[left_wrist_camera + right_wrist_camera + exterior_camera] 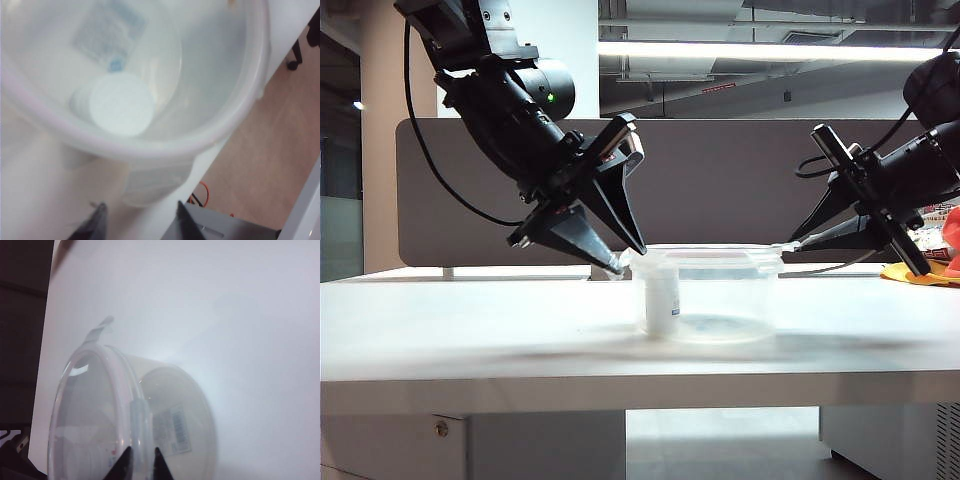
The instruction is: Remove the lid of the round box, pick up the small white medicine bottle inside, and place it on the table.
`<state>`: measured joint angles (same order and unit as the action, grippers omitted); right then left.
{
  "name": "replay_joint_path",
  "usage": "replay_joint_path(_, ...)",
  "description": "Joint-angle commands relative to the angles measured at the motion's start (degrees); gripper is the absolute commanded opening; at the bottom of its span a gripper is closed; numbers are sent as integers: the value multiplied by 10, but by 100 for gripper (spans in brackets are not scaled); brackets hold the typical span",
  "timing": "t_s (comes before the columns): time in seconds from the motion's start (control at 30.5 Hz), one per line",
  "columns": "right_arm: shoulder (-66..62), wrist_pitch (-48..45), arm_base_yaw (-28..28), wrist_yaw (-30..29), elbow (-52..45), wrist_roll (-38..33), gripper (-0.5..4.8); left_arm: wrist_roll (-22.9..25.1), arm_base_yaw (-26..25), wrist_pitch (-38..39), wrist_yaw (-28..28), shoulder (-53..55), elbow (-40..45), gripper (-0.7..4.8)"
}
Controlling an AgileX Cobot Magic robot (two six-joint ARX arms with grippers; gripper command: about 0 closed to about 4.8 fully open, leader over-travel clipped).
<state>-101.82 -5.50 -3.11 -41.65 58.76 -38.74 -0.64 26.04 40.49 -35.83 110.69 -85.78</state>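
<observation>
The round box (720, 300) stands in the middle of the table (470, 320), with the lid (712, 250) lying on its rim. Inside, by the left wall, stands the small white medicine bottle (662, 305); its round white cap (121, 104) faces the left wrist view. My left gripper (618, 265) hangs at the box's left rim, open, with a lid tab (155, 182) just ahead of the gripper's fingertips (140, 216). My right gripper (788, 245) is at the box's right side. It (142, 454) is shut on the rim (140, 415) there.
A dark partition panel (720, 180) closes off the back of the table. A yellow and red object (920, 272) lies at the far right behind the right arm. The table's edge and the floor with an orange cable (202, 192) lie close beside the box.
</observation>
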Motion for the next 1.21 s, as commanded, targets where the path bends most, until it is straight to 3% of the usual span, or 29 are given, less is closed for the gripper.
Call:
replay_joint_path(0.03,3,-8,-1,-4,2,2,52,7,1,2,-27,-2,-1,162)
replay_joint_path(0.26,3,-8,-1,-5,2,2,53,-5,3,-17,-55,1,-1,165)
replay_joint_path(0.46,3,-7,-1,-7,2,2,53,-9,3,-19,-49,5,-1,249)
replay_joint_path(0.88,3,-7,-1,-7,2,2,53,-9,3,-19,-14,14,-1,252)
replay_joint_path(1.02,3,-7,-1,-7,2,2,53,-9,3,-20,-15,25,-1,293)
replay_joint_path(1.21,3,-8,-1,-6,2,2,53,-9,5,-36,-29,26,-1,292)
